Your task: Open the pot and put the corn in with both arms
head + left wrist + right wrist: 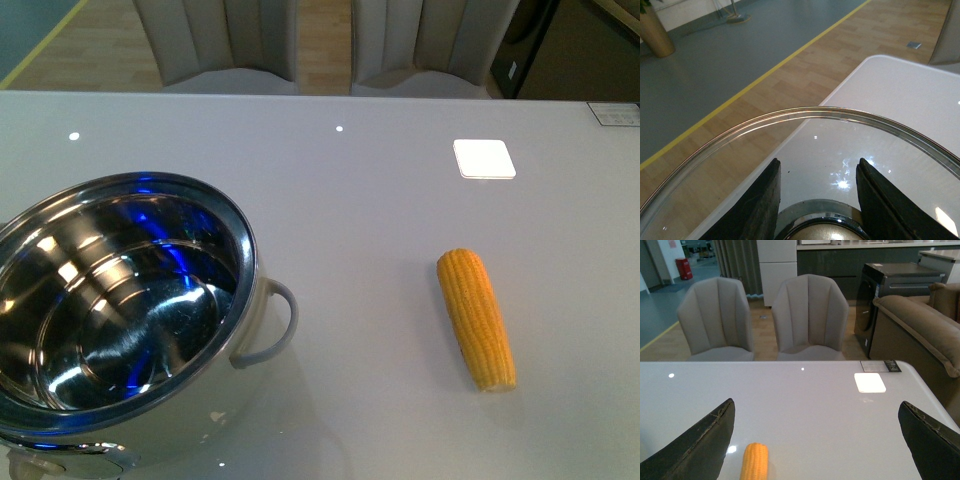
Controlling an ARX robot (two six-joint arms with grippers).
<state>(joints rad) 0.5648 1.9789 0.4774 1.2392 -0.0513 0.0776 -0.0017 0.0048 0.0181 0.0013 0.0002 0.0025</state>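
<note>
The left hand [818, 166] is closed on the knob [820, 233] of the lid [840, 114] and holds it away from the open pot [150, 180]. The right hand [816, 405] is wide open and empty, with the corn [754, 461] just ahead, nearer one finger. That finger may bump the corn and roll it away, and the lid could break if the knob slips

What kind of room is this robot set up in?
Probably a showroom or test lab staged as a home dining area: a glossy pale table with two padded grey chairs, a brown sofa beside it, and an open floor marked with a yellow line.
</note>
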